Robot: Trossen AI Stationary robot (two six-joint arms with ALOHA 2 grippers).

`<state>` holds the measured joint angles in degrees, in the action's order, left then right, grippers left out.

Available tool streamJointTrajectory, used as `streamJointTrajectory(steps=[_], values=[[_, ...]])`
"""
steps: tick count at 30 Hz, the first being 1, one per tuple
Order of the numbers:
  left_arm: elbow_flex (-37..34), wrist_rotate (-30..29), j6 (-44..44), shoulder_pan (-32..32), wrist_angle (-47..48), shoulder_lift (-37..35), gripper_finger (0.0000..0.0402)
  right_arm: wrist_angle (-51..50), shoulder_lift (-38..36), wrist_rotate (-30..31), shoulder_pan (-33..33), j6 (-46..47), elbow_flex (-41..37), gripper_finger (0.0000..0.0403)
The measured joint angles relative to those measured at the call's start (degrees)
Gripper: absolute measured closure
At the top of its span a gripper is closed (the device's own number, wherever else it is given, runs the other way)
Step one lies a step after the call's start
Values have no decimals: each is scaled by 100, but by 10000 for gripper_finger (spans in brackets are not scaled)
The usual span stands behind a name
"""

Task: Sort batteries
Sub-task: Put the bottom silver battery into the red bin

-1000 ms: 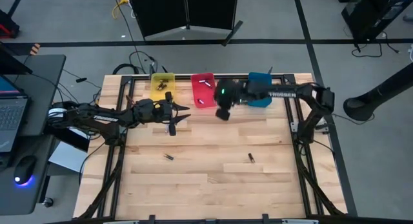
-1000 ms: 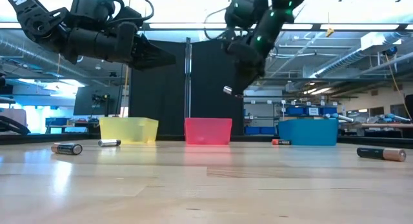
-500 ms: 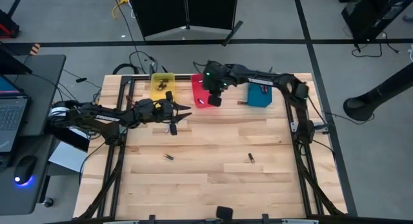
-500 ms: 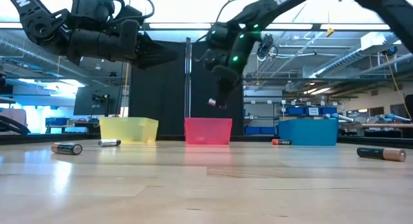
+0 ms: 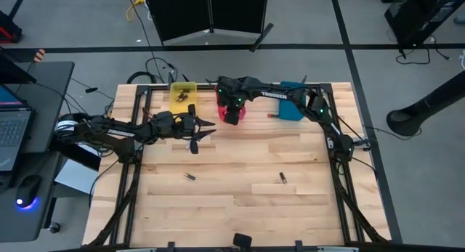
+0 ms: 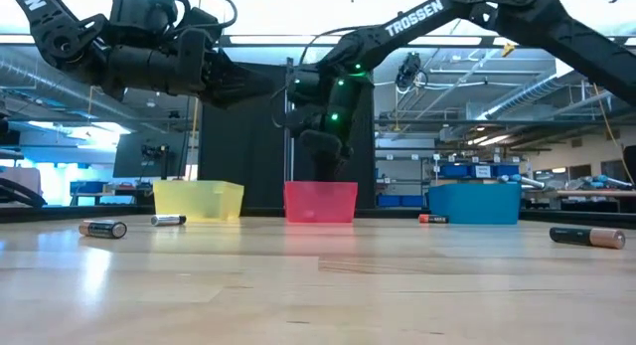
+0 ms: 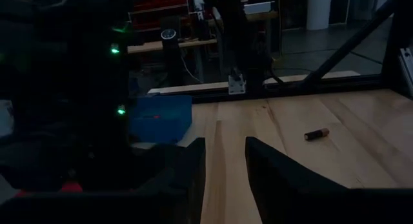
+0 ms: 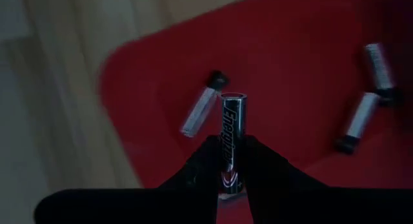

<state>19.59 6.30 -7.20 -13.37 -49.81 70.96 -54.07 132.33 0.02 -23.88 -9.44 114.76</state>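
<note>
While I watch from above, my left end effector (image 5: 205, 128) hovers over the table (image 5: 240, 208) just in front of the yellow bin (image 5: 182, 96); its fingers (image 7: 271, 169) stand apart with bare wood between them, holding nothing. A few dark cells lie inside that yellow bin. On the low view two batteries (image 6: 103, 228) rest on the table near the yellow bin's side. Further along, a small loose cell (image 5: 189, 176) lies on the open boards, well apart from the bins. At the middle, my right end effector (image 5: 231, 115) hangs over the red bin (image 6: 320, 202), and the wrist camera shows it pinching an upright dark battery (image 8: 232, 130) between its fingertips, directly above the red floor where three silvery cells (image 8: 199, 112) already lie. Another loose cell (image 5: 282, 178) sits on the table toward the right. A reddish battery (image 5: 272, 115) lies just beside the blue bin (image 5: 293, 107), between it and the red bin.
</note>
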Motion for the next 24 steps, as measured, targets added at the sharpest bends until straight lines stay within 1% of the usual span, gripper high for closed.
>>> streamJointTrajectory(steps=[5, 11, 16, 20, 24], values=[[0, 0, 0, 2, 1, 0, 285, 41, -13, 2, 95, 746, 11, 343], [0, 0, 4, 2, 16, -2, 285, 97, -12, 32, 105, 2078, -227, 343], [0, 0, -4, 2, 29, -2, 285, 255, -10, 462, 104, 3040, -406, 343], [-2, 0, -5, 2, 82, -2, 285, 420, -10, 583, 79, 3529, -566, 343], [-2, 0, -2, 2, 163, -2, 285, 570, -10, 591, 23, 3814, -774, 343]])
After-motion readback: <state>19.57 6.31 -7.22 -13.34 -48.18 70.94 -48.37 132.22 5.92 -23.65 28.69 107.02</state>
